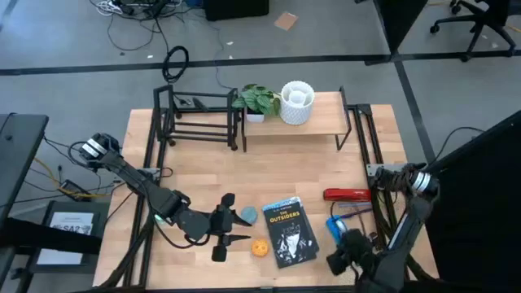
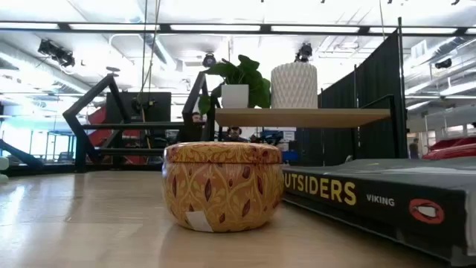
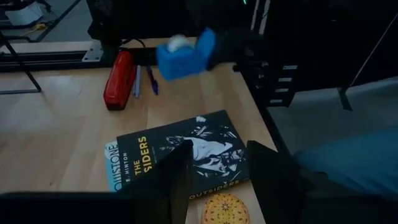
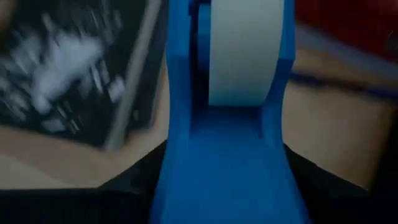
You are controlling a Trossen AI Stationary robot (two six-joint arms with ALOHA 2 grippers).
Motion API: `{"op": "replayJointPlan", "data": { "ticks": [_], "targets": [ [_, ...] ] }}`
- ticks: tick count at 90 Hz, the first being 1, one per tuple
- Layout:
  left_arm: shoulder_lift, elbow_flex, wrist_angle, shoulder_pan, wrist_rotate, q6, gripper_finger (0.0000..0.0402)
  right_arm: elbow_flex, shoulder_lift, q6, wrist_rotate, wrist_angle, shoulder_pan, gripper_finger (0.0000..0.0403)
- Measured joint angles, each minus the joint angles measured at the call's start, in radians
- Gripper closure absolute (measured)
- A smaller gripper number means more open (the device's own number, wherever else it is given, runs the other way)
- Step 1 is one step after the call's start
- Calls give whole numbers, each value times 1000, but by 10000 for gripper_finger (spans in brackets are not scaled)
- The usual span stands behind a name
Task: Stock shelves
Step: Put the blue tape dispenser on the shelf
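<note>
Blue plastic fills the right wrist view: a tape dispenser (image 4: 227, 124) with a white roll, clamped between the right gripper's (image 1: 348, 251) fingers. In the high view that gripper sits at the table's (image 1: 195, 167) near right corner, with a red stapler (image 1: 348, 194) just beyond it and two pens (image 3: 144, 79) beside the stapler.

To the right gripper's left lies a dark book (image 1: 289, 231), flat, cover up. Between the book and the left gripper (image 1: 230, 224) sits a small round orange tin (image 1: 260, 249), close to the book's near corner. The left gripper hovers low over the table's near middle, its fingers (image 3: 171, 180) spread apart with nothing between them; the tin shows just ahead of them in its wrist view. A small grey-blue object (image 1: 247, 215) lies just beside this gripper, on the book side; what it is cannot be told.

The shelves stand at the far edge, well apart from both grippers. The plank stand (image 1: 326, 124) carries a potted plant (image 1: 259, 102) and a white ribbed vase (image 1: 297, 102) side by side. The black rod rack (image 1: 199, 120) touches its left end.
</note>
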State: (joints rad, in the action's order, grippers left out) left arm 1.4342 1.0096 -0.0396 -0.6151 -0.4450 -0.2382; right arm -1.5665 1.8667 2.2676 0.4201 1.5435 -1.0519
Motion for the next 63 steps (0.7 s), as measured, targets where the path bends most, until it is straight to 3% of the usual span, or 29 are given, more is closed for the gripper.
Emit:
{"op": "replayJointPlan", "data": {
  "ticks": [6, 26, 49, 63],
  "targets": [
    [0, 0, 0, 0, 0, 0, 271, 6, -77, -16, 53, 39, 37, 231],
    [0, 0, 0, 0, 0, 23, 271, 123, -387, -306, 248, 26, 262, 231],
    [0, 0, 0, 0, 0, 27, 271, 215, -653, -787, 253, 1, 763, 231],
    [0, 0, -2, 0, 0, 28, 271, 237, -736, -1144, 136, -159, 1121, 231]
  ]
}}
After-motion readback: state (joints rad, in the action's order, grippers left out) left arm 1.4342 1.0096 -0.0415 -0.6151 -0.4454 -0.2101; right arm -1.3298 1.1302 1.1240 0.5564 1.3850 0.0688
